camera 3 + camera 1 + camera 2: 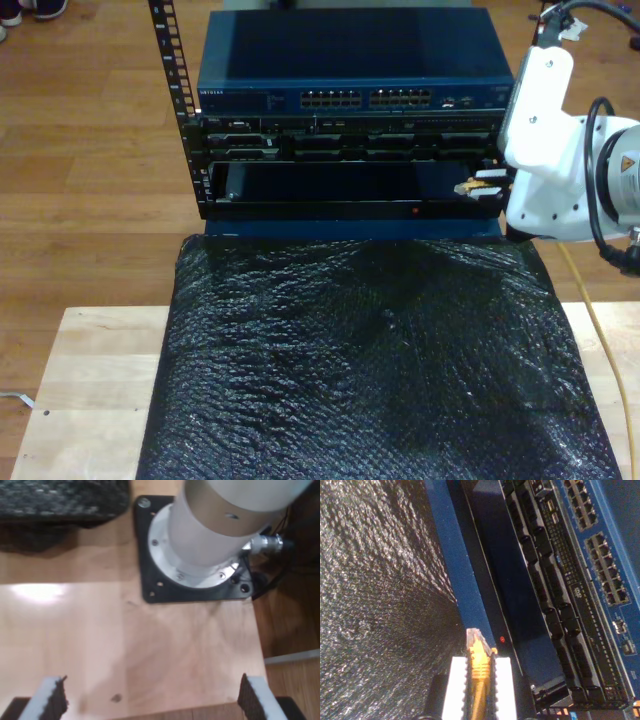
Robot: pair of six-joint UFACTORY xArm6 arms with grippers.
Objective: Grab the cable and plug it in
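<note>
1. My second gripper (479,690) is clamping the cable (479,672) between both pads, the clear plug (474,639) projecting past the fingertips.
2. The cable is hanging in front of the rack (345,185), at the exterior view's right, near a red indicator light (502,639).
3. My first gripper (152,700) is standing wide open, holding nothing, over the wooden table (150,650) beside an arm base (200,555).
4. Risk, as I judge it: the plug is pointing away from the blue switch ports (605,570); pushing without re-aiming would jam it against a panel or twist it in the pads.
5. The exterior view is showing the black mat (370,370) and the cable's trailing run (605,350); the second wrist view is showing the plug between the pads.
</note>
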